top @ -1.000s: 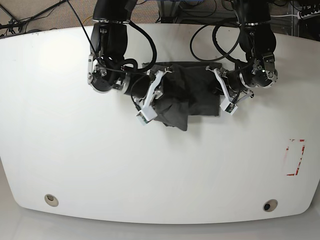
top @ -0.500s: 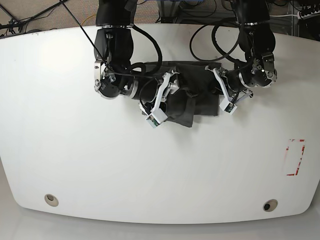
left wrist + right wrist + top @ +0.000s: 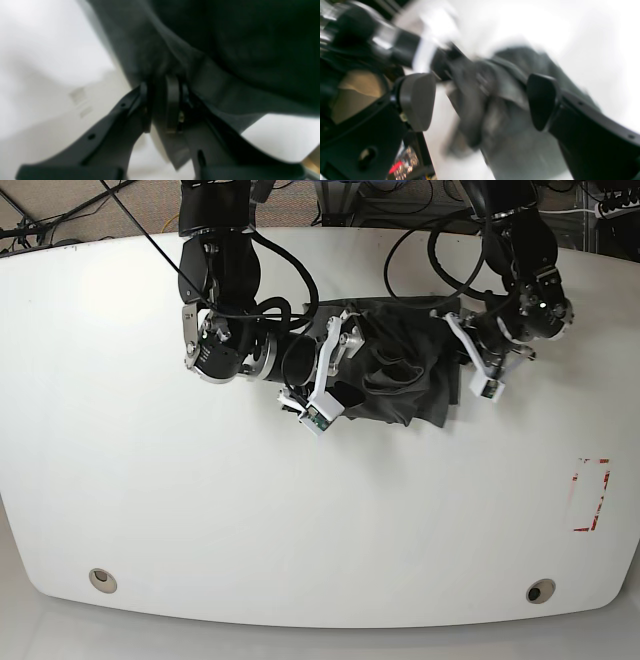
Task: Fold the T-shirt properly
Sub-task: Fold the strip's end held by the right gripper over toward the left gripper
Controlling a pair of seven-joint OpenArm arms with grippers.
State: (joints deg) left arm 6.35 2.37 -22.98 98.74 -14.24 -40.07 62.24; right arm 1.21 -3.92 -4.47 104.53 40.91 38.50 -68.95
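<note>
The dark grey T-shirt (image 3: 400,365) lies bunched and wrinkled at the back middle of the white table (image 3: 300,510). In the left wrist view my left gripper (image 3: 161,100) is shut on a fold of the T-shirt (image 3: 225,62); in the base view the left gripper (image 3: 458,365) is at the cloth's right edge. My right gripper (image 3: 480,100) is open, its two pads (image 3: 417,100) wide apart, with the blurred T-shirt (image 3: 500,125) just beyond them. The right gripper (image 3: 352,372) stands at the cloth's left edge in the base view.
A red rectangular marking (image 3: 590,495) is on the table at the right. Two round holes (image 3: 100,580) (image 3: 540,590) sit near the front edge. Black cables hang behind both arms at the table's back edge.
My right gripper has opened and let go of the cloth it held. The T-shirt has shifted right, and my left arm has moved right with the cloth's edge in its grip.
</note>
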